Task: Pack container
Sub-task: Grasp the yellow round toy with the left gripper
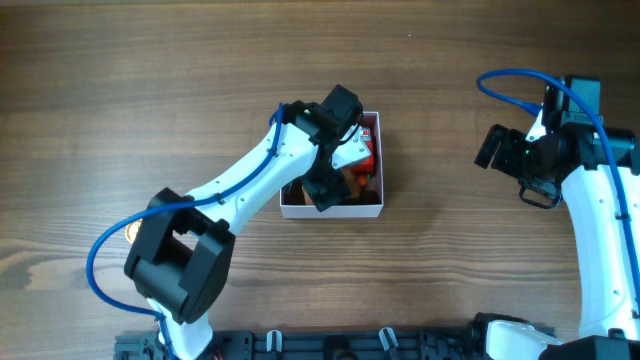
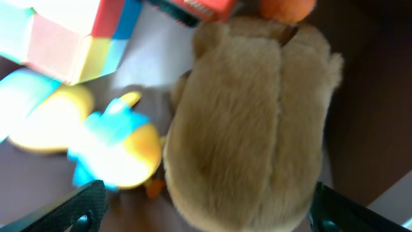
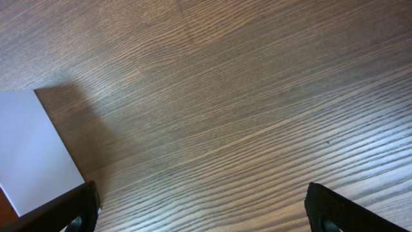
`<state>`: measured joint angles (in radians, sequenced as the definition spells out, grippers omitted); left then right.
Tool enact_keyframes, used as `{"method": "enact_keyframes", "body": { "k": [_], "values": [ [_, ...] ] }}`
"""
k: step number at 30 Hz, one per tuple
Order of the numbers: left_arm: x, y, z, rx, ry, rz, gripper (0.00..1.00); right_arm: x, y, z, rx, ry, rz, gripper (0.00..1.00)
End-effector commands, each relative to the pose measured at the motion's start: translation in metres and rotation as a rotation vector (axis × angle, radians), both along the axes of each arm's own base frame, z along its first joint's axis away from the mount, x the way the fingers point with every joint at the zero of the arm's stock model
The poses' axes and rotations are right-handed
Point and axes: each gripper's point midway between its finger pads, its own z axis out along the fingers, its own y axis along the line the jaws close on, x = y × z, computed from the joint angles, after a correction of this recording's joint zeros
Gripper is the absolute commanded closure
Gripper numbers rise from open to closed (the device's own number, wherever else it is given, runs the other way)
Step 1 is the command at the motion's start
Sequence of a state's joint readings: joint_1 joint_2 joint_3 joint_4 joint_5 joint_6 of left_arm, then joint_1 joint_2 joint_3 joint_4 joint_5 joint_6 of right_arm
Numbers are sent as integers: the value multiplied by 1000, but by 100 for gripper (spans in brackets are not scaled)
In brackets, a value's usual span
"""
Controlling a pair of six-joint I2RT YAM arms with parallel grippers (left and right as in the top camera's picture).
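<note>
The container (image 1: 340, 211) is a square white-walled box at the table's middle, holding several small toys. My left gripper (image 1: 322, 190) hangs over its inside, open. In the left wrist view its jaws (image 2: 215, 220) are spread wide on either side of a tan plush toy (image 2: 251, 129) lying on the mauve floor (image 2: 38, 177). Beside the plush lie a blue and yellow duck toy (image 2: 116, 147), a multi-coloured block (image 2: 71, 32) and an orange ball (image 2: 286, 8). My right gripper (image 1: 495, 148) is open and empty, well to the right of the container, over bare wood (image 3: 203, 216).
The right wrist view shows the wooden tabletop (image 3: 244, 96) and one white container wall (image 3: 32, 151) at its left edge. The left arm (image 1: 240, 185) crosses the table from the front left. A dark rail (image 1: 330, 345) runs along the front edge.
</note>
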<state>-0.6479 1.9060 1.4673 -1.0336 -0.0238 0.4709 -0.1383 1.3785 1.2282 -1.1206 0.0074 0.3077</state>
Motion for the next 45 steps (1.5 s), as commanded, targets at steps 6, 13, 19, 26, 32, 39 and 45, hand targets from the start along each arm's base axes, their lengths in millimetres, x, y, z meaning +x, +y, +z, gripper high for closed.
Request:
{"method": "enact_keyframes", "body": {
  "k": [6,13,19,26,32,39,45],
  "values": [
    [17,69,141,-83,-423,503,0,0,1,-3,2,7,22,0],
    [-29,252,199,-260,-500,1587,0,0,1,-3,0,7,29,0],
    [-62,337,117,-180,-304,2018,0,0,1,-3,0,7,33,0],
    [-84,352,15,-99,-103,2146,0,0,1,-3,-2,7,39,0],
    [-84,348,-40,-57,-3,2149,0,0,1,-3,-3,8,43,0],
    [-83,349,-70,-12,62,2150,0,0,1,-4,-3,11,44,0],
    [-78,352,-76,-18,53,2149,0,0,1,-4,-4,11,45,0]
  ]
}}
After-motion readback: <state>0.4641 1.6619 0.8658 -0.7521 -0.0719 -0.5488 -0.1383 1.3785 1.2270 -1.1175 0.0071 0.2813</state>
